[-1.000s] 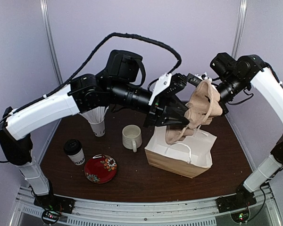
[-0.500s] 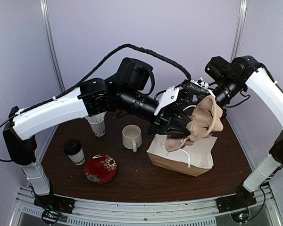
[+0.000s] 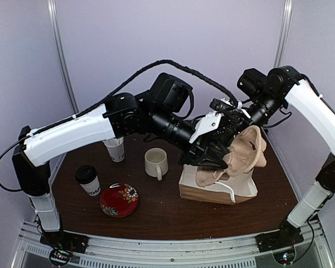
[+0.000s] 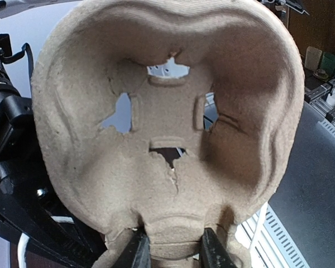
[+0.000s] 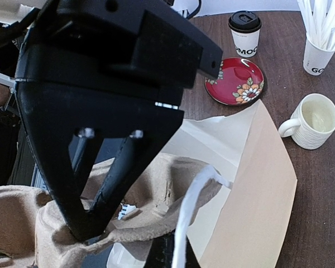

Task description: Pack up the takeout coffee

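Note:
The takeout coffee (image 3: pixel 88 180), a white paper cup with black lettering and a black lid, stands at the table's left, away from both grippers; it also shows in the right wrist view (image 5: pixel 244 32). My left gripper (image 3: pixel 212 159) is shut on the narrow middle of a brown pulp cup carrier (image 4: pixel 167 111), held upright over the mouth of the paper bag (image 3: pixel 212 191). My right gripper (image 3: pixel 233 117) is shut just above the carrier. Its finger (image 5: pixel 167 254) sits under the carrier's rim beside a white bag handle (image 5: pixel 192 212); whether it pinches either I cannot tell.
A white mug (image 3: pixel 156 163) stands left of the bag. A red flowered saucer (image 3: pixel 119 200) lies by the coffee, and a paper cup of white straws (image 3: pixel 116 149) stands behind them. The left arm spans the table's middle. The bag (image 5: pixel 257 184) lies open toward the carrier.
Both grippers moved down with the carrier, bringing it lower over the bag. The bag has tipped flatter on the table.

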`<state>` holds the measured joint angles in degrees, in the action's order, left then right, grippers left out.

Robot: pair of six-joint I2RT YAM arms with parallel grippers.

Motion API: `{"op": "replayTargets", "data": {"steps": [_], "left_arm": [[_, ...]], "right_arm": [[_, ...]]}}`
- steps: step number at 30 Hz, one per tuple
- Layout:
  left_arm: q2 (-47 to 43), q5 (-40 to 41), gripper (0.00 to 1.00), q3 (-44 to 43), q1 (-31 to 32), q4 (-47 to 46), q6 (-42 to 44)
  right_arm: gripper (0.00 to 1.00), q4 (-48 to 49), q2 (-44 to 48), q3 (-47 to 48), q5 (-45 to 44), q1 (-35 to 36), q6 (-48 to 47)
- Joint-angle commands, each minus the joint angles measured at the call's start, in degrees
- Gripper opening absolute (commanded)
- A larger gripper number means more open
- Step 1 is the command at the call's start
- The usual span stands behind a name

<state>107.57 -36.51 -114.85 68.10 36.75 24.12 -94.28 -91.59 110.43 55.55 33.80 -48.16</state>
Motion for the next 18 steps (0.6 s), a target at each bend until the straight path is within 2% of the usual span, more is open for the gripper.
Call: {"op": "replayTargets", "data": {"steps": [1,9,18], "left_arm": [[1.51,2.46,0.25,-2.19,0.79,0.52,0.14],[-3.84,5.08,0.25,-2.98,2.40,0.07,1.48],[-8.64,10.07,0.25,3.69,2.47,-8.84,3.72]], "right_arm": [[0.00,-1.69,2.11,1.86,0.45,0.89,0.58],[0.00,-2.75,1.68,1.54,0.44,1.00,-0.35],[0.00,-2.71,1.54,1.98,0.57,1.09,0.00]]}}
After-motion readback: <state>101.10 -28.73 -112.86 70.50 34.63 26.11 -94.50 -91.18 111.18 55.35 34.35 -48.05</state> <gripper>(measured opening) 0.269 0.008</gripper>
